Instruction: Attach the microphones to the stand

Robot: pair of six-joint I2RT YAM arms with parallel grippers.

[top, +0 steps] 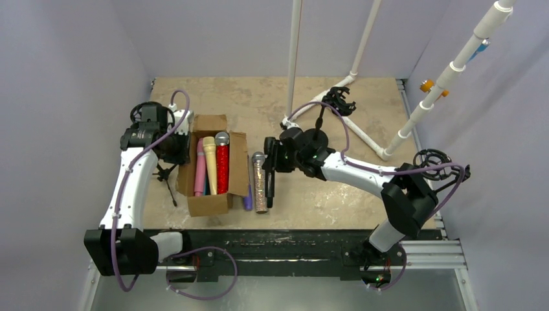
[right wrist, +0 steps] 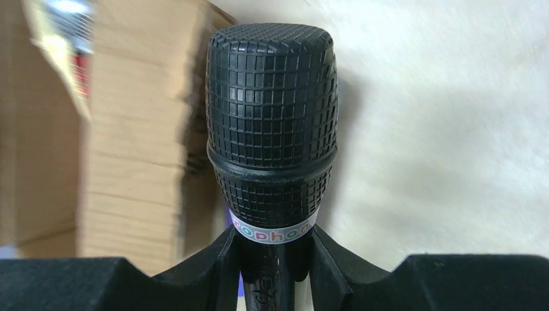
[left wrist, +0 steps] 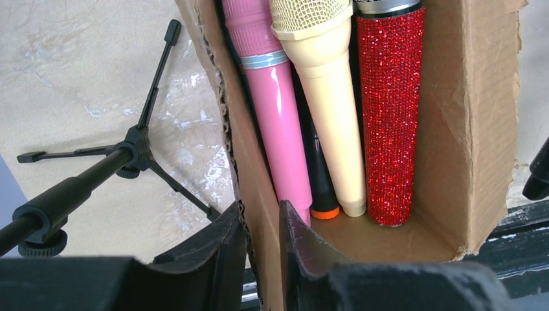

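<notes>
- Because the right claw [right wrist: 272,236] pinches the black mic [right wrist: 272,110] only just under its head, the long body sticks out unsupported behind the fingers. It could swing or slip when it is pushed into a mount [top: 338,98].
- The left claw [left wrist: 259,207] has one finger on each side of the box [left wrist: 482,129] wall, very close. I cannot tell whether it presses the cardboard. If it lifts with the wall caught, the box could tip and spill.
- The tripod [left wrist: 133,155] lies on the desk [top: 311,194] just outside the left claw and could be knocked.
- Mics counted: seven.
  - One black mic is in the right claw.
  - The silver mic [top: 260,184] and purple mic [top: 248,197] lie just beside that claw.
  - The pink mic [left wrist: 278,116], cream mic [left wrist: 327,116], red mic [left wrist: 388,116] and a dark mic [left wrist: 320,188] lie in the box, ahead of the left claw.
  - More may hide beneath.
- Ring mounts: three, all empty, two by the pipe stand [top: 294,58] and one on the tripod behind the left claw. Box: one. Tripod: one.
</notes>
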